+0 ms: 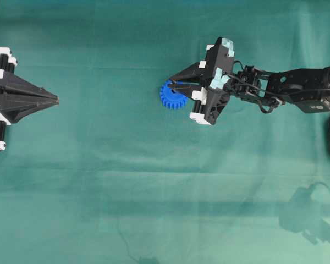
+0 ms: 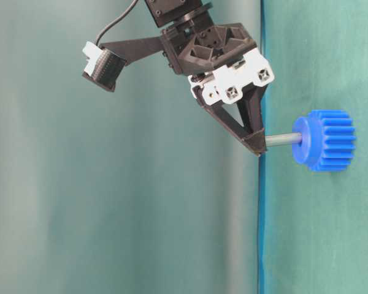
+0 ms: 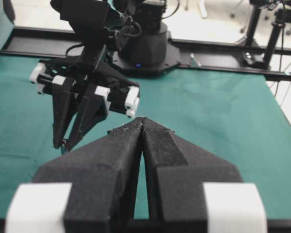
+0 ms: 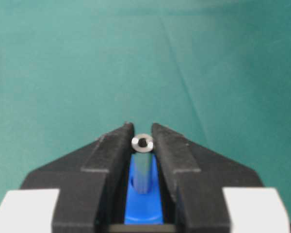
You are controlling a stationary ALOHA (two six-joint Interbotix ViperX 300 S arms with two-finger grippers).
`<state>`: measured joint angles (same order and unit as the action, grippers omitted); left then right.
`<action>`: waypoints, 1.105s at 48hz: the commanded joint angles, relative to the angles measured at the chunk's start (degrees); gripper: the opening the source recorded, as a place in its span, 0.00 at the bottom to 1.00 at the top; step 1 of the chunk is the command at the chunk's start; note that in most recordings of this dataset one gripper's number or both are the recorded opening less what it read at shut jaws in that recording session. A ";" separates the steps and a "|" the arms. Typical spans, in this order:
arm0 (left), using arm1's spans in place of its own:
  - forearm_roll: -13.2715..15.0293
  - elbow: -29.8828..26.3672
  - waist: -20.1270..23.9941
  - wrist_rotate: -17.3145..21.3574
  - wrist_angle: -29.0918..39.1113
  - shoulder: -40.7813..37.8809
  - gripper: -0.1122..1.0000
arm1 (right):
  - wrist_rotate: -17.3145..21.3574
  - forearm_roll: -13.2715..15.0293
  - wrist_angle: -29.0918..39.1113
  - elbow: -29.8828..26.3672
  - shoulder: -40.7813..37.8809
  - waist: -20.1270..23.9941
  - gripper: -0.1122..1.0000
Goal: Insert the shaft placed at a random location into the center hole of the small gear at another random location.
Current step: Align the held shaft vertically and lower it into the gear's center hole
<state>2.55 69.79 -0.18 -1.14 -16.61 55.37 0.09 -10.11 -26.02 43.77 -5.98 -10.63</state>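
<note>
Overhead looks straight down, table-level views sideways; the first shows the small gear (image 1: 172, 94) distantly, the second close up.

**A robotics lab bench**

A green cloth (image 1: 99, 165) covers the table, edged by a black metal rail (image 3: 218, 48). Beyond it, a black robot arm base (image 3: 145, 48), tripod stands (image 3: 276, 34) and loose cables (image 3: 286, 68) sit on a pale floor.

**Materials and Surface Finish**

The shaft (image 4: 143, 162) is smooth grey metal with a shiny end. The small gear (image 2: 327, 139) is bright blue plastic, matt. The right gripper (image 4: 143, 141) fingers (image 4: 106, 155) are black, rough-grained plastic. The table cloth (image 1: 99, 165) is green, matt, creased fabric.
</note>
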 commanded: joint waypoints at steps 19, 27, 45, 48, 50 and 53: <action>0.18 -0.70 -0.09 -0.09 -0.35 -0.35 0.10 | -0.53 0.18 -0.53 -0.53 5.62 0.09 0.23; 0.18 -0.70 -0.09 -0.09 -0.35 -0.26 0.10 | -0.53 0.09 -0.53 -0.35 5.71 0.18 0.23; 0.18 -0.70 -0.09 0.00 -0.35 -0.26 0.10 | 0.00 -0.35 -2.20 -0.35 2.29 0.09 0.23; 0.18 -0.62 -0.09 0.00 -0.35 -0.26 0.10 | 0.09 -0.53 -2.64 -0.35 1.41 0.09 0.23; 0.18 -0.70 -0.09 0.00 -0.35 -0.26 0.10 | 0.09 -0.70 -2.90 -0.44 0.97 0.09 0.23; 0.18 -0.62 -0.09 -0.09 -0.35 -0.26 0.10 | 0.09 -1.05 -3.16 -0.44 0.18 0.09 0.23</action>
<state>2.72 69.79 -0.09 -1.14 -16.70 55.37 0.09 -10.72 -28.21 43.86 -5.89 -10.63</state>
